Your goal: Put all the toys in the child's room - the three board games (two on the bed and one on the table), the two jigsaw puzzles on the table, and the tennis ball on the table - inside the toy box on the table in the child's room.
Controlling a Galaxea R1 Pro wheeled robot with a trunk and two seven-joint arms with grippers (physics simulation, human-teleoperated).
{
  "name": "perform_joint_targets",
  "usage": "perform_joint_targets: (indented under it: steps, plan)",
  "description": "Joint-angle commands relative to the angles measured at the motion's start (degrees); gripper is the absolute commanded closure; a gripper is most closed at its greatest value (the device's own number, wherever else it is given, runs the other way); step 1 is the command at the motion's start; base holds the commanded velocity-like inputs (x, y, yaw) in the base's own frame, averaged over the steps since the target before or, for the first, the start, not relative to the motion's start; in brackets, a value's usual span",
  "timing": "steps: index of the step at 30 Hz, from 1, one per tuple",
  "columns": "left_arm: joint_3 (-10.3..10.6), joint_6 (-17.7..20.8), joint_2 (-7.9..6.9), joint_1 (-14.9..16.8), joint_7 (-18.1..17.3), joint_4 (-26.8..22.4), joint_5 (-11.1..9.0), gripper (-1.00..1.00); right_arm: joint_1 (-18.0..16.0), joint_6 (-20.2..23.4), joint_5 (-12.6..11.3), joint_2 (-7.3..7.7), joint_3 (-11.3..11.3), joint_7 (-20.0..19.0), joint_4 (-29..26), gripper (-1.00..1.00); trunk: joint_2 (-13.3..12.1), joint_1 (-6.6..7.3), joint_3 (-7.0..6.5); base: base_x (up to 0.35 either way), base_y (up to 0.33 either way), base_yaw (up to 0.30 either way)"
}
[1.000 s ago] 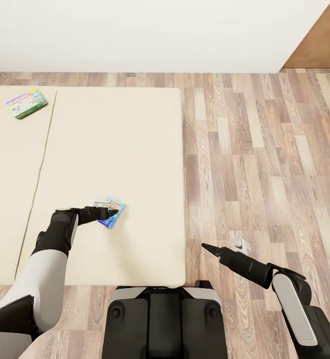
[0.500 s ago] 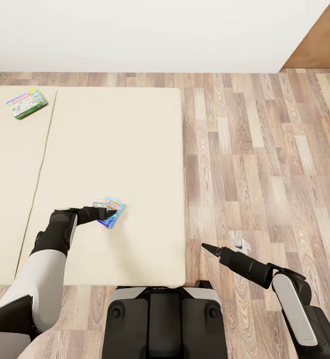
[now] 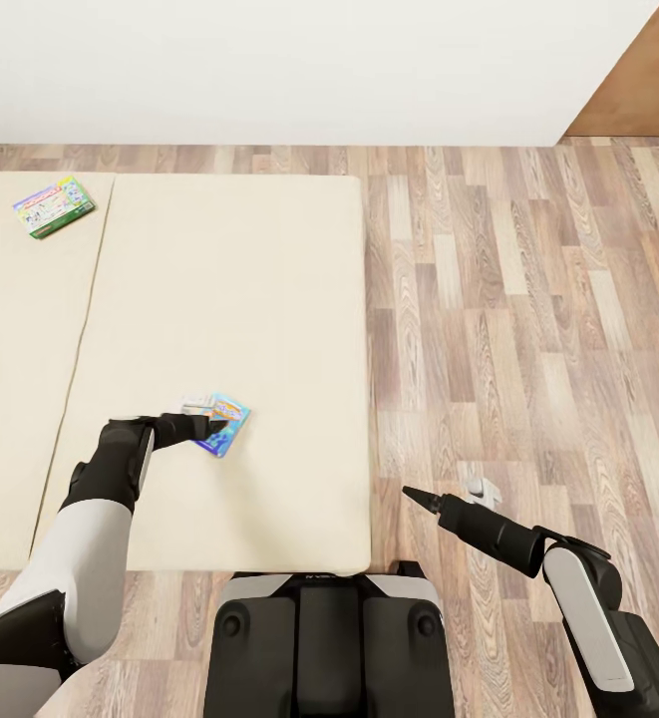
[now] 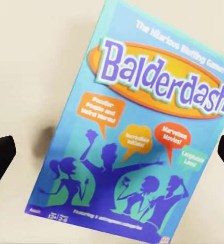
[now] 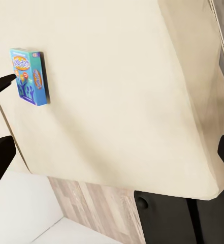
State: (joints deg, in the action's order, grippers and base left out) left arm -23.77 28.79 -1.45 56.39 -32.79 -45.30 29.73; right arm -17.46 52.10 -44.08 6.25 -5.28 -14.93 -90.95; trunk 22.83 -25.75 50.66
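From the head camera I see my left pincer [image 3: 212, 427] reached out over the low wide bed with two cream mattresses [image 3: 269, 299], poised directly above the thin blue printed board-game box [image 3: 224, 423], which lies flat on the right-hand mattress near its front edge. In the left wrist view the box's lid [image 4: 137, 127] reads "Balderdash" in purple on an orange oval, with blue silhouetted figures and orange speech bubbles below; the two black fingertips [image 4: 0, 160] sit spread wide at either side of the frame, clear of the box, so this pincer is released and grips nothing. A second flat board-game box in white, green and yellow [image 3: 53, 206] rests on the left mattress, well apart, toward the far corner by the plain white wall [image 3: 299, 70]. My right pincer [image 3: 410, 494] hangs over the brown-grey wood-plank floor [image 3: 528, 329] just beside the bed's right edge, its black tips drawn to a point in the head view, while its own wrist camera shows them parted at the frame's edges with nothing between them; the blue box [image 5: 29, 76] is seen there lying on the cream surface.
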Motion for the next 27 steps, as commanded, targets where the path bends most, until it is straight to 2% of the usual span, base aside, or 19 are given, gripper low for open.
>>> perform_joint_targets:
  steps: [1,23,27]
  plan:
    - [-0.22,0.15,0.04,0.04,-0.30,-0.07,0.51,-1.00,-0.03,0.27,0.39,-0.01,-0.09,-0.49,-0.02,-1.00,0.09,-0.03,0.06,0.000,0.000,0.000]
    - [-0.15,-0.02,0.14,0.04,0.56,-0.05,0.36,-1.00,-0.03,0.28,0.39,-0.01,-0.09,-0.54,-0.02,-1.00,0.09,-0.03,0.86,0.000,0.000,0.000]
    - [-0.18,-1.20,0.18,0.04,0.54,-0.05,0.34,-1.00,-0.03,0.28,0.39,-0.01,-0.09,-0.54,-0.02,-1.00,0.09,-0.03,1.09,0.000,0.000,0.000]
